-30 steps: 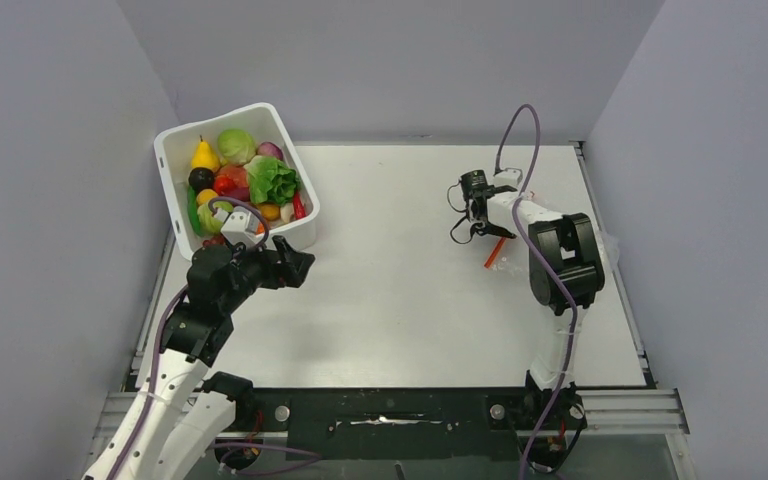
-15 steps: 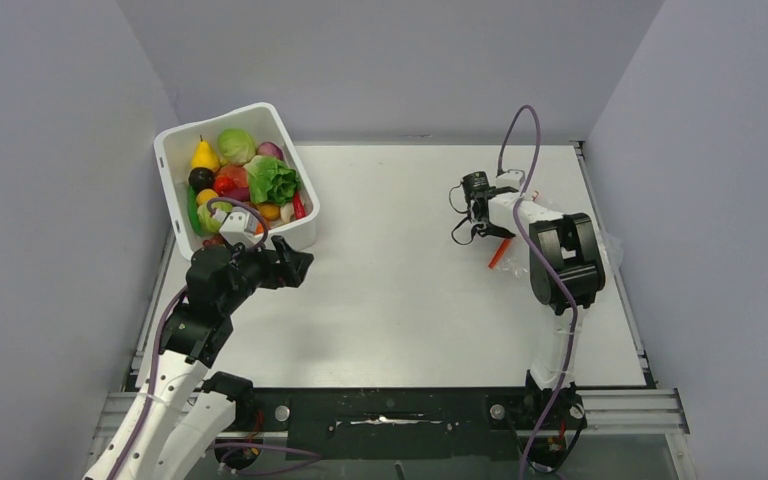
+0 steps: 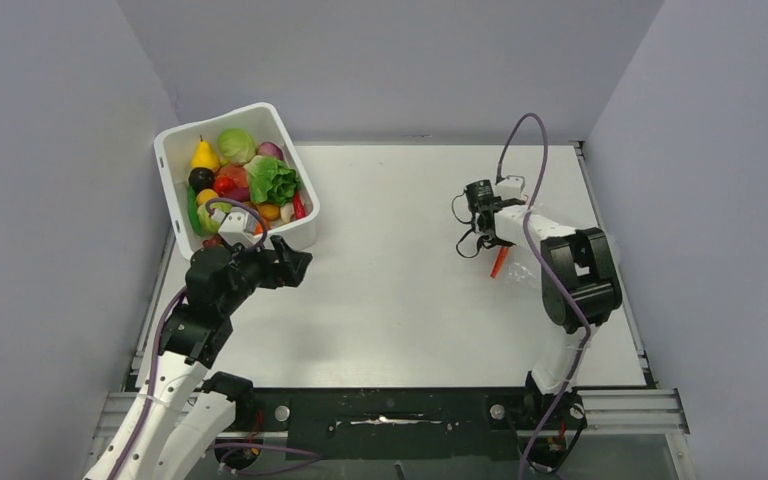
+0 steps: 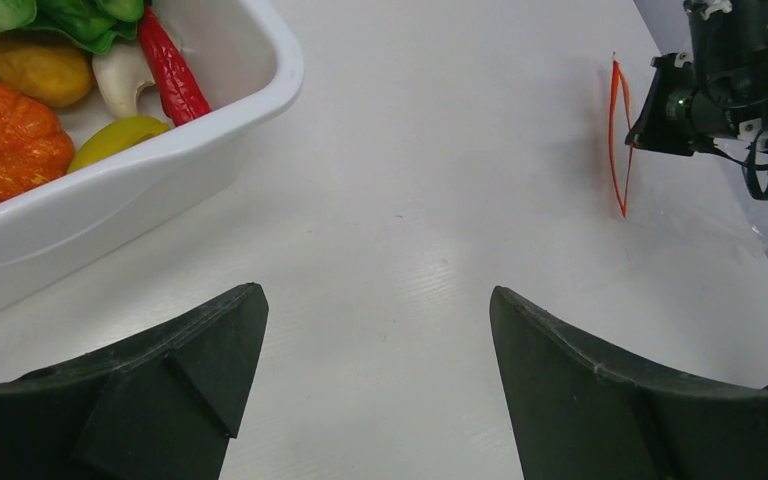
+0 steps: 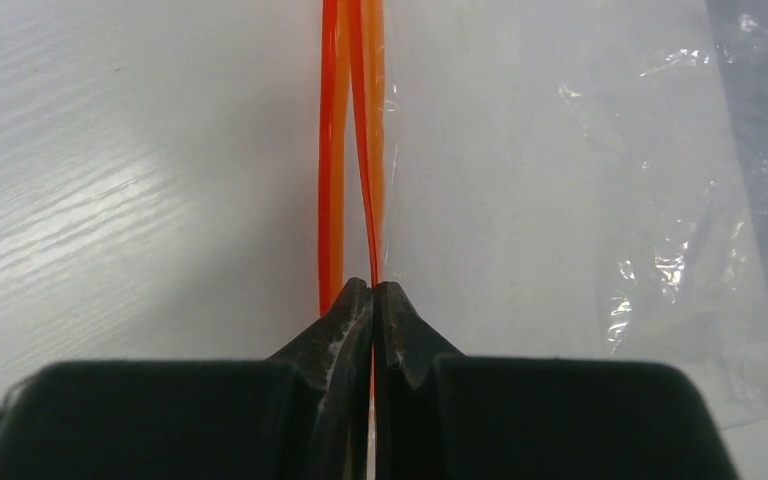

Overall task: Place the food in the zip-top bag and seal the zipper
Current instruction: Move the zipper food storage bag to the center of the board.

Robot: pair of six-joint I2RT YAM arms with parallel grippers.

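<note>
Grip quality decides this step. The right hand [image 5: 372,290] has its fingers pressed together on the zipper [image 5: 348,150]. It pinches what looks like just one of the two red-orange strips. The other strip runs alongside, parted from it a little further up. The zip-top bag [image 5: 580,200] lies flat on the counter [image 3: 400,300] at the right side, its clear body trailing toward the right wall and its mouth turned left. The food [image 3: 270,180] all sits in the white tub [image 3: 172,150] at the far left, none of it in the bag. The left hand [image 4: 375,295] hangs just near of the tub, fingers wide apart and nothing between them.

To do it well, I judge the right hand should hold that single lip firmly and raise it so the mouth gapes toward the tub, leaving the lower lip down. A pinch on both strips would shut the opening. The film looks thin and slippery, so a slow lift is safer. The left hand can then pick a small piece, such as the red chilli [image 4: 170,65], and bring it across.
</note>
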